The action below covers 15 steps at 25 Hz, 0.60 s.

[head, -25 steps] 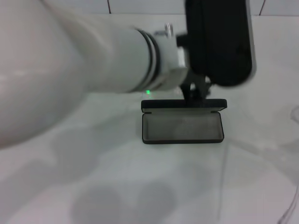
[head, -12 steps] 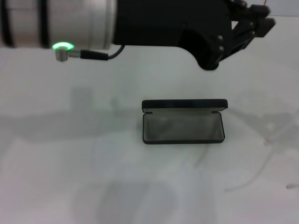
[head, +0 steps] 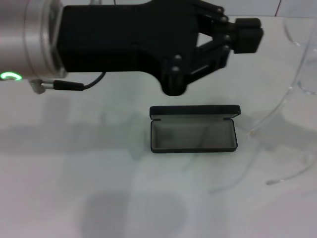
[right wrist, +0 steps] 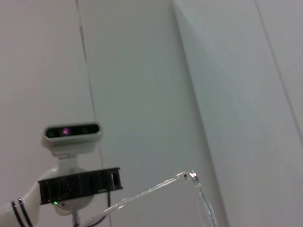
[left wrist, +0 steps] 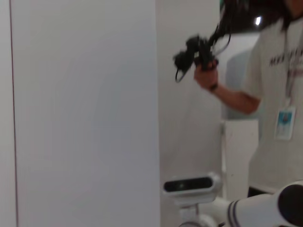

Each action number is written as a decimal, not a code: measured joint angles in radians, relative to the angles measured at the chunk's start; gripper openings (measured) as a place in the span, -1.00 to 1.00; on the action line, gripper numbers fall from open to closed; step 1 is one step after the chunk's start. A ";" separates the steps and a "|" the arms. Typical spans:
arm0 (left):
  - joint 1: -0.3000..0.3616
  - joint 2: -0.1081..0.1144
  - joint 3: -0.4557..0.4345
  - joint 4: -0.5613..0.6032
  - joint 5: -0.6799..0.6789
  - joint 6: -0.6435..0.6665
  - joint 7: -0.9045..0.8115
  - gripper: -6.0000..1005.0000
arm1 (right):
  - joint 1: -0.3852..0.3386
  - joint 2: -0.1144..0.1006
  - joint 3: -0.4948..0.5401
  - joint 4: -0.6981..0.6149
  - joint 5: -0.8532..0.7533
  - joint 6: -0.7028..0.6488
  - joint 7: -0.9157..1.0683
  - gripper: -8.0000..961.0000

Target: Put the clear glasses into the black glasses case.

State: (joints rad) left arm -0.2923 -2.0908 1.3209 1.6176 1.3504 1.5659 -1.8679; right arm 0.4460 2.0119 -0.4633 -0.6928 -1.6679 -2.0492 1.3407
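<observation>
The black glasses case lies open on the white table in the head view, with its grey lining showing and its lid standing up at the back. At the right edge of that view the clear glasses hang in the air, to the right of the case and above it. Their long thin arms trail down toward the table. One clear arm also shows in the right wrist view. My right gripper is out of view. My left gripper is raised above and behind the case, shut with nothing in it.
My left arm spans the top of the head view, well above the table. White table surrounds the case. The left wrist view shows a white wall and a person holding a black device.
My left gripper has risen up, away from the case. The clear glasses have risen into view at the right edge, and their shadows have shifted on the table.
</observation>
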 joint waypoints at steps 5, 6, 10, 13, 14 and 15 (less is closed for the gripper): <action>-0.013 0.001 -0.029 -0.089 -0.024 0.054 0.027 -0.90 | 0.065 0.003 -0.068 0.079 0.004 0.037 -0.045 -0.85; -0.014 0.001 -0.029 -0.099 -0.024 0.060 0.034 -0.90 | 0.074 0.004 -0.074 0.090 0.006 0.042 -0.051 -0.85; -0.026 0.001 -0.026 -0.134 -0.028 0.080 0.048 -0.90 | 0.117 0.006 -0.082 0.143 0.006 0.058 -0.082 -0.85; -0.037 0.002 -0.024 -0.154 -0.028 0.096 0.049 -0.90 | 0.144 0.007 -0.097 0.174 0.005 0.068 -0.104 -0.85; -0.043 0.002 -0.024 -0.162 -0.027 0.099 0.050 -0.90 | 0.150 0.008 -0.105 0.180 0.006 0.070 -0.109 -0.85; -0.046 0.002 -0.023 -0.171 -0.026 0.100 0.051 -0.90 | 0.157 0.009 -0.115 0.184 0.009 0.074 -0.115 -0.85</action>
State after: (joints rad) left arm -0.3387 -2.0883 1.2975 1.4465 1.3243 1.6661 -1.8169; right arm 0.6035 2.0208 -0.5779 -0.5085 -1.6590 -1.9753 1.2260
